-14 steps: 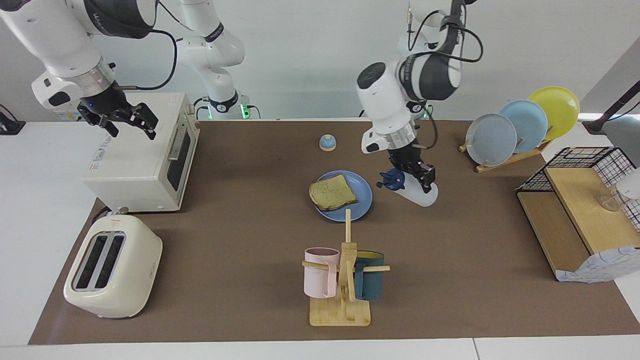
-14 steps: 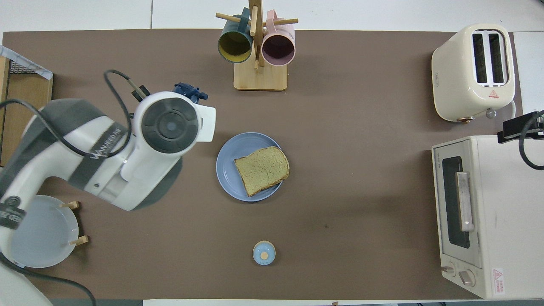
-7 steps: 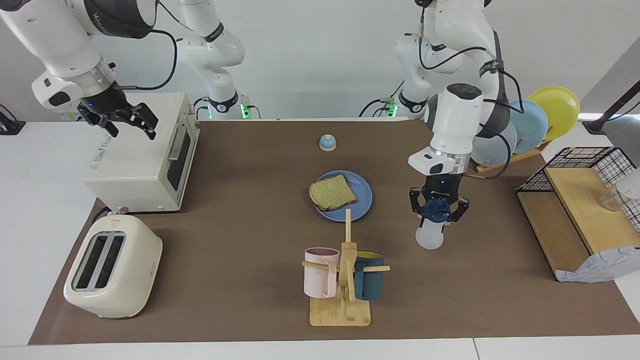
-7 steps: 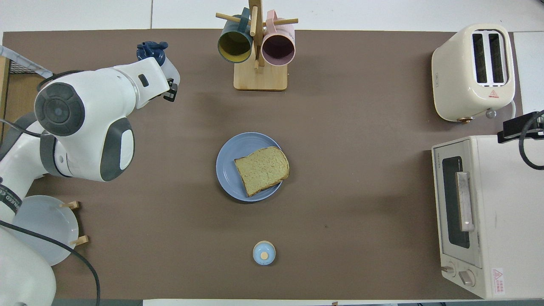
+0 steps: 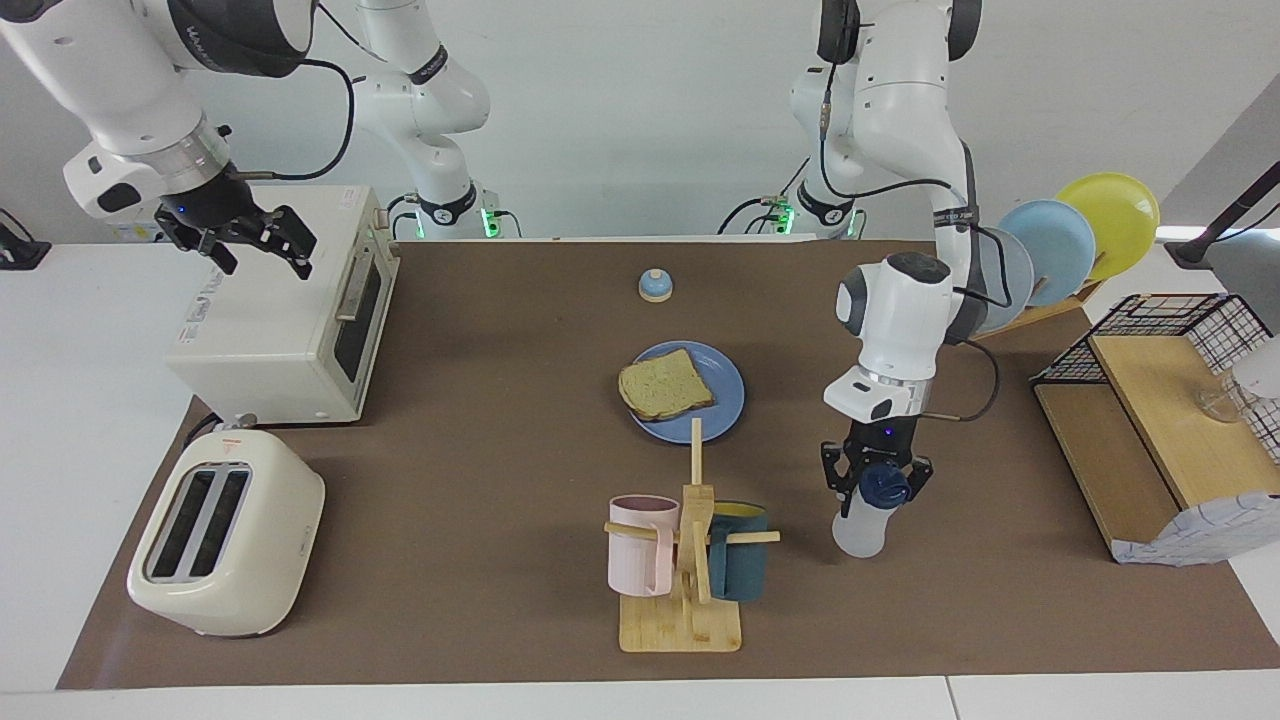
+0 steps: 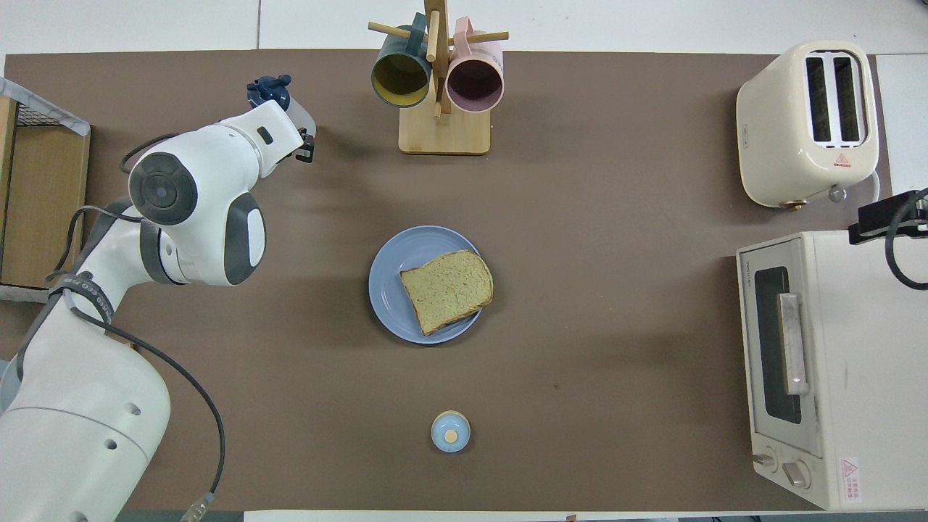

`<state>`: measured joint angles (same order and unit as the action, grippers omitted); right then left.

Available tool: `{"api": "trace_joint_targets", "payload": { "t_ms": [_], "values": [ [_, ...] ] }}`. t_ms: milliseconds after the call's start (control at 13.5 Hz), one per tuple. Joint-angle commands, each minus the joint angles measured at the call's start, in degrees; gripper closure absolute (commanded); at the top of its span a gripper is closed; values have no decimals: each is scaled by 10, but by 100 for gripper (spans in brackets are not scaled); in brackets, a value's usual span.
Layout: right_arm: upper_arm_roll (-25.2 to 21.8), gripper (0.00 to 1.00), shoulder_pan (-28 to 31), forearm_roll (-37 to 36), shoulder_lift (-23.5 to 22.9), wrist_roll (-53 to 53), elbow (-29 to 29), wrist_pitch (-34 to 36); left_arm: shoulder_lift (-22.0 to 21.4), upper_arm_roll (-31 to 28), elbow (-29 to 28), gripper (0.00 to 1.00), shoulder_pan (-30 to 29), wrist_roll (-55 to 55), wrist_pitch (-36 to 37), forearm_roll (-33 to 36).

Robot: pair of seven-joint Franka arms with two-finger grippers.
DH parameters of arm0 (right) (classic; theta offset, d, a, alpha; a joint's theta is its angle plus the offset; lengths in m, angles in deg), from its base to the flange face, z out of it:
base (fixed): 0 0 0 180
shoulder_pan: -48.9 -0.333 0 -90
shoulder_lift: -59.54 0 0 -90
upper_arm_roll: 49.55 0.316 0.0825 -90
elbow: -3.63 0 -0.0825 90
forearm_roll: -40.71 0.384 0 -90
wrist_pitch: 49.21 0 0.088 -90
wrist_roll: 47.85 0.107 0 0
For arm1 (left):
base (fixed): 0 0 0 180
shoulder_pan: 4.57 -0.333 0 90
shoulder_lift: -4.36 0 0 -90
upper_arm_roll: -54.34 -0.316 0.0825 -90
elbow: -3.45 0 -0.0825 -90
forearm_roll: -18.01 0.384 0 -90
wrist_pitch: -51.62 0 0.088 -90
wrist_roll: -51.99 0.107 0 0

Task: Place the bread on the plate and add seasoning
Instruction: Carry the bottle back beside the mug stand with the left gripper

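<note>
Bell [image 5: 655, 285]: one small blue domed bell sits nearest the robots, on the tabletop [image 5: 480, 420].
Right gripper [image 5: 262, 243]: fingers spread and holding nothing, it hangs over the toaster oven [image 5: 285, 305]; this arm waits.
Plates: one blue plate [image 5: 722, 385] lies flat mid-tabletop; three more stand upright in a rack [image 5: 1050, 240] toward the left arm's end.
Bread [image 5: 664, 385]: one slice lies on the plate, its crust overhanging the rim on the side toward the right arm's end.
Left gripper [image 5: 877, 480]: pinching the seasoning [image 5: 862, 525] at its neck just under the dark cap; the bottle hangs upright, low over the tabletop and well apart from the plate, beside the mug stand [image 5: 690, 560].
Mugs: two on the stand, one pink [image 5: 640, 545], one dark teal [image 5: 738, 565].
Toaster [image 5: 225, 535]: one two-slot toaster, farthest from the robots at the right arm's end.
Shelf [image 5: 1160, 430]: one wooden shelf with a wire basket at the left arm's end.
Step in hand: the bread appears placed; the bottle looks to be going down onto the tabletop away from the plate, suggesting the seasoning step is closing out, though no seasoning can be made out on the slice.
Next move: likely lower the bottle until its base rests flat, then release without tipping it.
</note>
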<state>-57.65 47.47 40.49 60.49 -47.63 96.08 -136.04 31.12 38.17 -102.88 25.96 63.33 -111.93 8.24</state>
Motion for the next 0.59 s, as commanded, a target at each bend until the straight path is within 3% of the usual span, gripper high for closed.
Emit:
{"api": "trace_joint_targets", "payload": {
  "t_ms": [0,222,519],
  "values": [
    [-1,0,-1,-2,6,-7,2,10,37,24,35,100,-24,-3,-18,-7],
    [-1,0,-1,-2,6,-7,2,9,68,74,67,100,-65,-3,-20,-9],
    [-1,0,-1,-2,6,-7,2,10,71,152,76,100,-138,-1,-20,-9]
  ]
}}
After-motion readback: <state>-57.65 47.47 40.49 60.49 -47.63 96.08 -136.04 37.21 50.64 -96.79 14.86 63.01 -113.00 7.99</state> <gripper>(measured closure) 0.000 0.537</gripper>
